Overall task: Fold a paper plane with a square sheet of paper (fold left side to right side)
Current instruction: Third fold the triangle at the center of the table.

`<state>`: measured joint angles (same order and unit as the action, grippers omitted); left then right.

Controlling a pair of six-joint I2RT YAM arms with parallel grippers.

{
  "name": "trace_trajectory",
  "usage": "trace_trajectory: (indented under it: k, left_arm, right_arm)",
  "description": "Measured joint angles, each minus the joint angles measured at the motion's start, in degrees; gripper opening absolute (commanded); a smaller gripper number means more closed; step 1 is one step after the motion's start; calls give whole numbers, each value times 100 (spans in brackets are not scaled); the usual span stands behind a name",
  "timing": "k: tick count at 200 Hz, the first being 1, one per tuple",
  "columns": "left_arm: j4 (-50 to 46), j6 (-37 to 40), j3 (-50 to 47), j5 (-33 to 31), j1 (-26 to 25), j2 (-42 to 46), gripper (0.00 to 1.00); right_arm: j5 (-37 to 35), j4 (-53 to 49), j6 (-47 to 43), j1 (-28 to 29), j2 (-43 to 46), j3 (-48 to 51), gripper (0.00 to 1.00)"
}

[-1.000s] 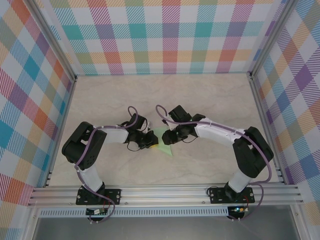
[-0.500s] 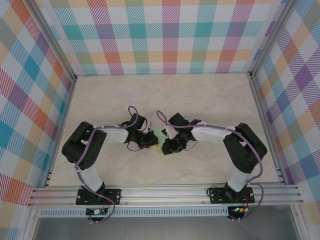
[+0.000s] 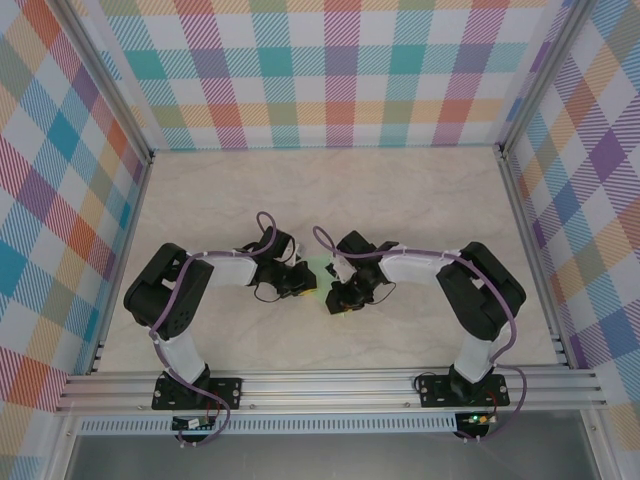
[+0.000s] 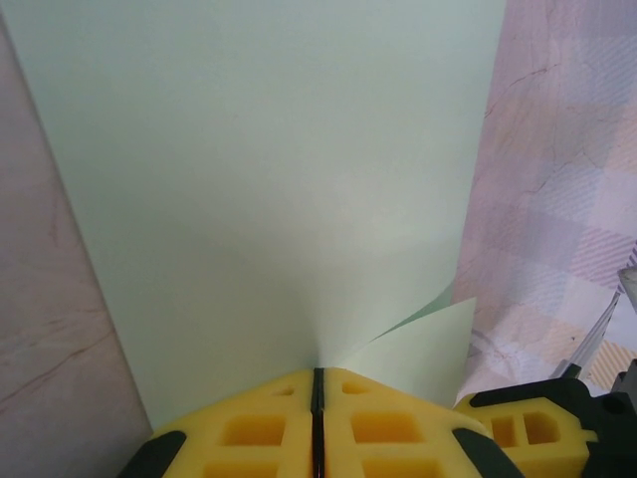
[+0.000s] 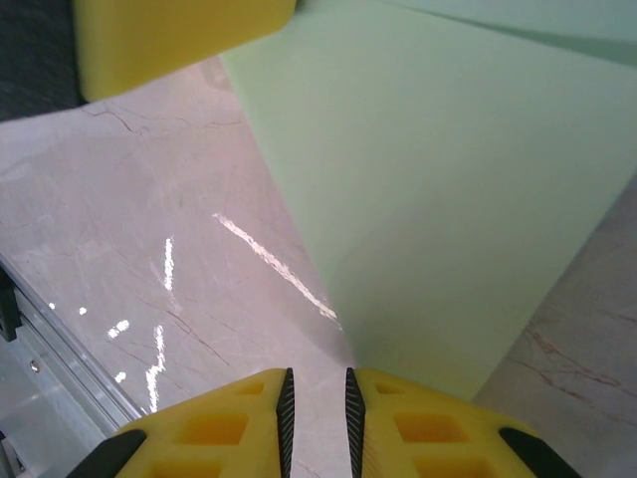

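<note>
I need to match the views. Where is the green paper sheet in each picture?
Top external: green paper sheet, small patch at centre.
Left wrist: the sheet, from bottom centre up to the top edge.
Right wrist: the sheet, upper right.
Shared landmark: the marbled table.

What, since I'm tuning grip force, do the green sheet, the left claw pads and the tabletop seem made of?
Sheet: thin matte paper, seemingly; pale green, curling up at the grip.
Left claw pads: yellow, matte, probably foam or soft plastic, with moulded recesses.
Tabletop: glossy, veined marble look, mirroring lights; stone or laminate, unclear.
</note>
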<state>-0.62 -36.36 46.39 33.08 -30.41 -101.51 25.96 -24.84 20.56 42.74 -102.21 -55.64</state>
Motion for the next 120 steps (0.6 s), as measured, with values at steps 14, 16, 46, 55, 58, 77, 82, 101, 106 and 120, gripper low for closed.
trace_trajectory:
  k: [14,16,46,55,58,77,82,101,106,120]
  left_arm:
    - [-9,0,7,-7,0,0,9]
    - [-11,0,7,-7,0,0,9]
    - [-61,17,35,-15,-7,-4,9]
    - [-68,17,37,-15,-7,-4,9]
    - [-68,17,37,-15,-7,-7,9]
    - [-70,22,39,-17,-7,-7,9]
    - [-74,24,44,-17,-7,-9,8]
    - [-105,59,76,-13,-7,-31,8]
    - [-111,61,85,-11,-7,-33,8]
    - [-136,83,109,-11,-13,-46,8]
  right_arm:
    - [-7,26,0,0,-20,22,21]
    - [-9,35,2,0,-20,24,21]
    - [-15,105,2,0,-24,81,19]
    - [-15,129,2,0,-24,103,18]
    - [-15,142,4,0,-24,114,18]
    - [-15,238,17,-7,-11,192,14]
    - [-15,271,31,-13,4,232,13]
    - [9,446,109,-50,72,404,10]
    - [31,498,136,-63,94,448,9]
    - [61,673,173,-81,184,599,8]
